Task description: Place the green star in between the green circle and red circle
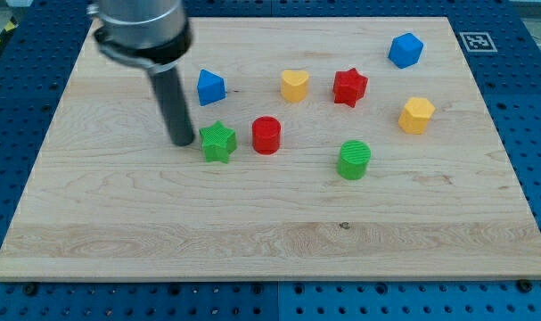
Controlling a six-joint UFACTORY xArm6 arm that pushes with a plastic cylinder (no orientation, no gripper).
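Observation:
The green star (218, 141) lies on the wooden board left of centre. The red circle (266, 135) stands just to its right, a small gap between them. The green circle (354, 159) is further right and a little lower. My tip (182, 141) is right beside the green star's left edge, touching it or nearly so; the dark rod rises from it toward the view's top left.
A blue triangle block (210, 86) sits just above the star. A yellow heart (294, 86), a red star (349, 86), a yellow hexagon (416, 115) and a blue block (405, 50) lie along the upper right. The wooden board (252, 241) ends near the view's bottom.

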